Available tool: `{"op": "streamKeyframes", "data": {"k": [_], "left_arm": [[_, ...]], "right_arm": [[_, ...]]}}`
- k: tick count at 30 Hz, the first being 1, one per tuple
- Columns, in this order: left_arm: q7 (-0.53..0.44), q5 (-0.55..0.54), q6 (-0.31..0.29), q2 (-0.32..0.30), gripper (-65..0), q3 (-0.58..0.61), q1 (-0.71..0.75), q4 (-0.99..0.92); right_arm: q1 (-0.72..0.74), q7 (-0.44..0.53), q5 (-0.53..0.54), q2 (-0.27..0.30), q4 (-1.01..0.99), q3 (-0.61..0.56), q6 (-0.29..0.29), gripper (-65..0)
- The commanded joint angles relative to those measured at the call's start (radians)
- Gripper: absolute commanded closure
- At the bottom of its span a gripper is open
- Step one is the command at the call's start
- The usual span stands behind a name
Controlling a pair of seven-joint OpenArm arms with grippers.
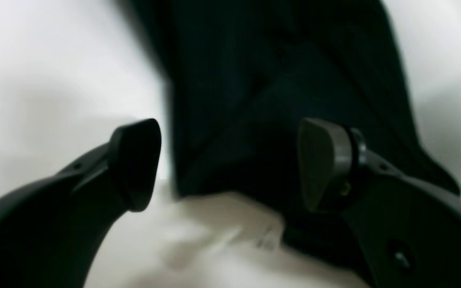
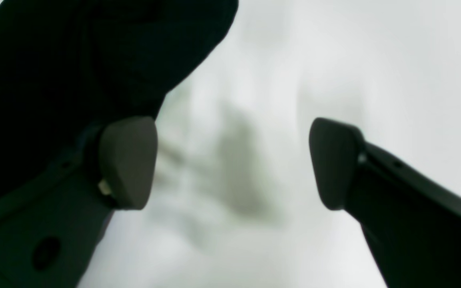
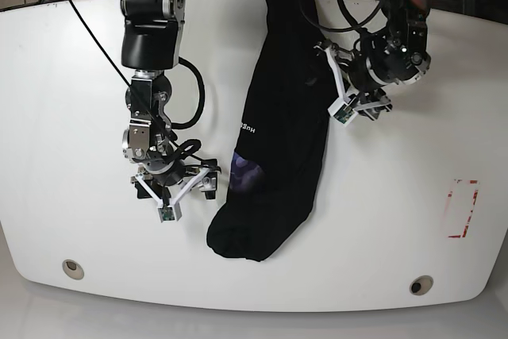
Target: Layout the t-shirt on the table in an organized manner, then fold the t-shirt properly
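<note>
At the left, the right gripper (image 3: 189, 182) stands with jaws wide and empty beside the t-shirt's (image 3: 274, 132) near end. The shirt lies bunched in a long strip down the middle of the table (image 3: 71, 101). At the far right, the left gripper (image 3: 337, 77) is spread and holds nothing. Layout seems unfinished; next, each should grasp an edge and spread it.

The black t-shirt (image 3: 274, 125) lies bunched lengthwise down the white table (image 3: 63, 61).
</note>
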Motion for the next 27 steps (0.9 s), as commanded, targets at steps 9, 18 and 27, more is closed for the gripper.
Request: {"op": "streamKeyframes", "data": {"k": [9, 18, 27], "left_arm": [[-0.02, 0.006, 0.007, -0.009, -49.9, 0.036, -0.035, -0.106], [0.018, 0.0, 0.005, -0.067, -24.7, 0.036, -0.065, -0.237], [0.017, -0.003, 0.002, -0.162, -4.2, 0.011, -0.048, -0.214]], "right_arm": [[0.026, 0.025, 0.005, 0.019, 0.023, 0.001, 0.002, -57.4], [0.034, 0.025, 0.005, 0.032, 0.023, 0.001, 0.002, -57.4], [0.082, 0.027, 0.005, 0.027, 0.02, -0.006, 0.002, -57.4]]}}
